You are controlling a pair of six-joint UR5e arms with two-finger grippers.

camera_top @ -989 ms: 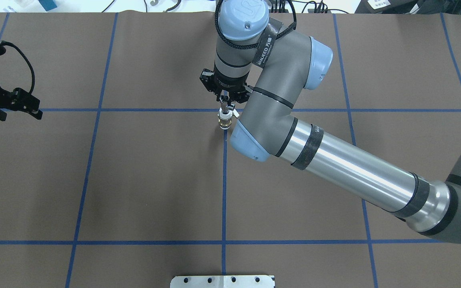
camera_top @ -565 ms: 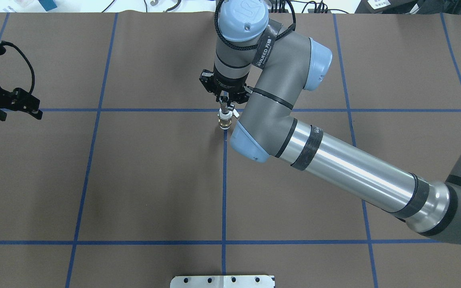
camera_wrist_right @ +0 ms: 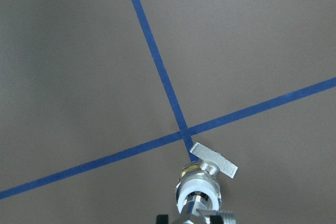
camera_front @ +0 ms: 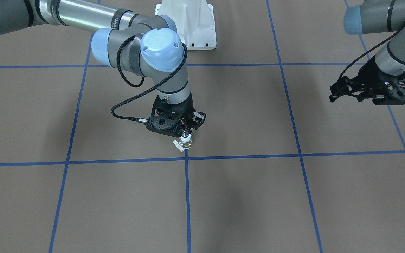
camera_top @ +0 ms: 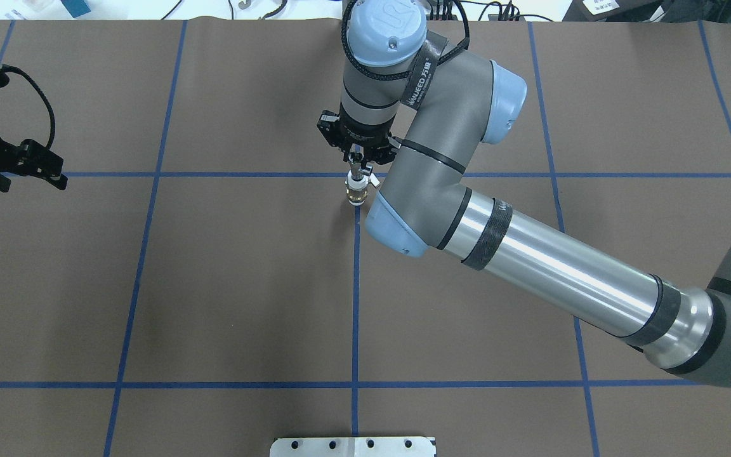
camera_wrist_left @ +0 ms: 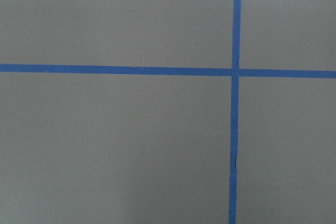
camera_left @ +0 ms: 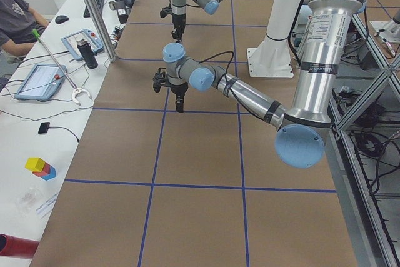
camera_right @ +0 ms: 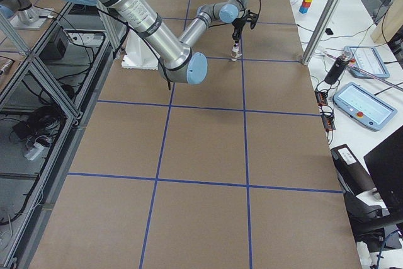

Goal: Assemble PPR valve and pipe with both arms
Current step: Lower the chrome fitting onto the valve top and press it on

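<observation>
My right gripper point(camera_top: 356, 164) points straight down over the tape crossing at the table's middle and is shut on the silver pipe point(camera_top: 355, 172). The pipe is joined to the top of the PPR valve point(camera_top: 356, 192). The valve hangs upright below the fingers, white collar and brass middle, with its flat lever handle point(camera_wrist_right: 214, 160) sticking out sideways. It also shows in the front view point(camera_front: 186, 141) and the right wrist view point(camera_wrist_right: 199, 188). I cannot tell whether the valve touches the mat. My left gripper point(camera_top: 30, 181) is open and empty, far off to the left over the table.
The brown mat point(camera_top: 245, 285) carries a grid of blue tape lines. The white base plate point(camera_top: 353, 446) sits at the near edge. My right forearm point(camera_top: 549, 266) stretches across the right half. An operators' desk with tablets point(camera_left: 37, 79) and a metal post point(camera_left: 94, 23) border the far side.
</observation>
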